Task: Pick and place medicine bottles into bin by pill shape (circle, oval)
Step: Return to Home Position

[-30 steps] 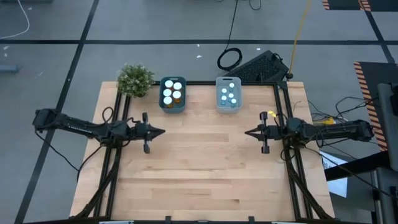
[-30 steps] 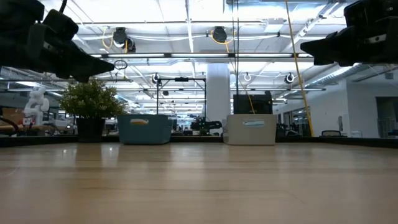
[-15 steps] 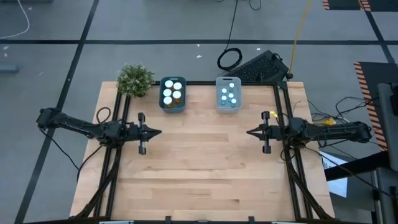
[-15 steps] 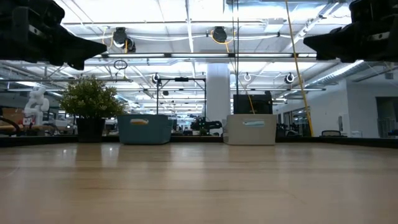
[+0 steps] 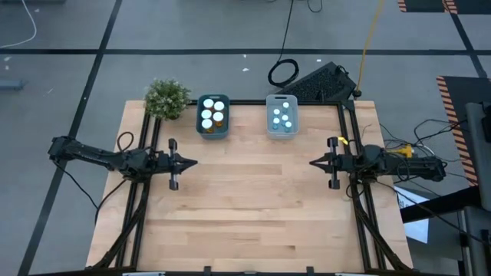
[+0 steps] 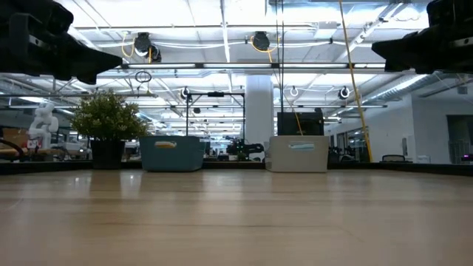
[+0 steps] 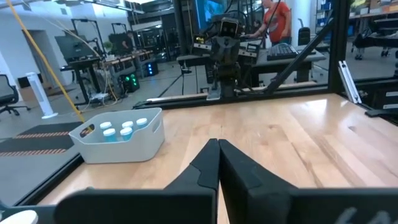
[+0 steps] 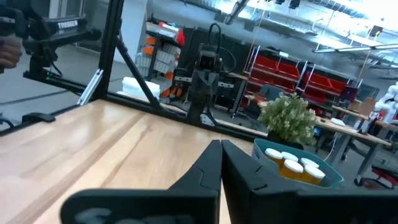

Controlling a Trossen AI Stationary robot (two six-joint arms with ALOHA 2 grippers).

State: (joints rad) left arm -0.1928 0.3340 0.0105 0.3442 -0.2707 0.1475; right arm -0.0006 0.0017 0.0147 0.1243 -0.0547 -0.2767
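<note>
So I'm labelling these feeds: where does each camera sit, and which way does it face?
High: overhead, straight down on the table; both arms show.
Low: table height, facing the teal bin, white bin and plant; arms at the top corners.
Left wrist: looks past the shut left gripper at the white bin.
Right wrist: looks past the shut right gripper at the teal bin.
All share the bins.

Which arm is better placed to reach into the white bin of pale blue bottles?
Probably right: the shut right gripper hangs nearer the white bin than the left gripper.
</note>
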